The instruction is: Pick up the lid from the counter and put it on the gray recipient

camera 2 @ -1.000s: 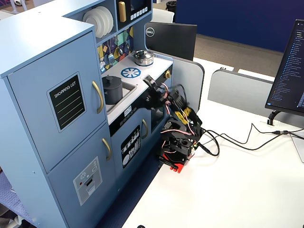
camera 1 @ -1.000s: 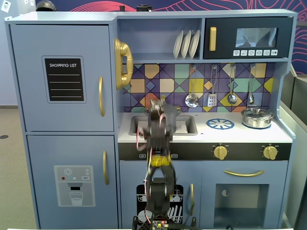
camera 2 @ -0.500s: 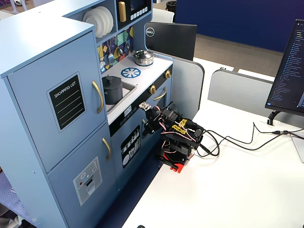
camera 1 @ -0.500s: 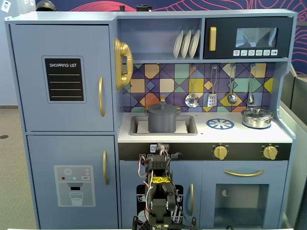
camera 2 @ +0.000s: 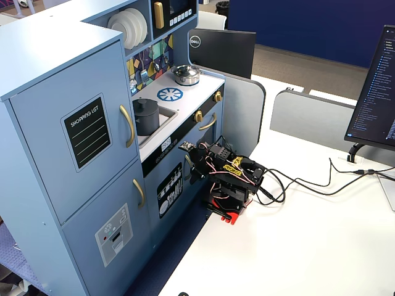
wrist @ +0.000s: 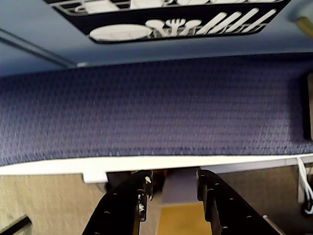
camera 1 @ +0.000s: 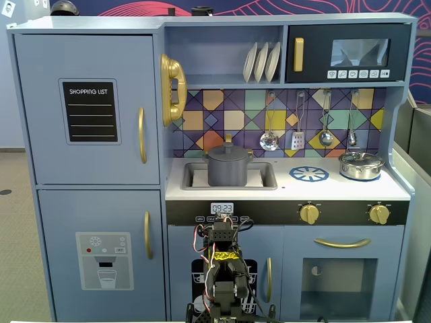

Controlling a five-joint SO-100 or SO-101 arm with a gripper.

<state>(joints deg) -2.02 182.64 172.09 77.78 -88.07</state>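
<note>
The matte dark-gray pot [camera 1: 227, 172] stands in the sink of the toy kitchen; it also shows in the other fixed view [camera 2: 147, 121]. The dark-gray lid [camera 1: 227, 149] with its small knob lies on top of the pot, also seen from the side [camera 2: 145, 102]. My arm [camera 1: 223, 269] is folded low on the white table in front of the kitchen, far below the counter. My gripper [wrist: 172, 177] points down past the table edge toward the blue carpet. Its jaws stand apart with nothing between them. It shows near the kitchen front [camera 2: 192, 155].
A shiny silver pot with lid [camera 1: 361, 165] stands at the counter's right, next to a blue burner mark [camera 1: 309, 174]. Utensils [camera 1: 297, 134] hang on the back wall. Cables [camera 2: 308, 185] and a monitor [camera 2: 373, 92] are on the white table [camera 2: 296, 246].
</note>
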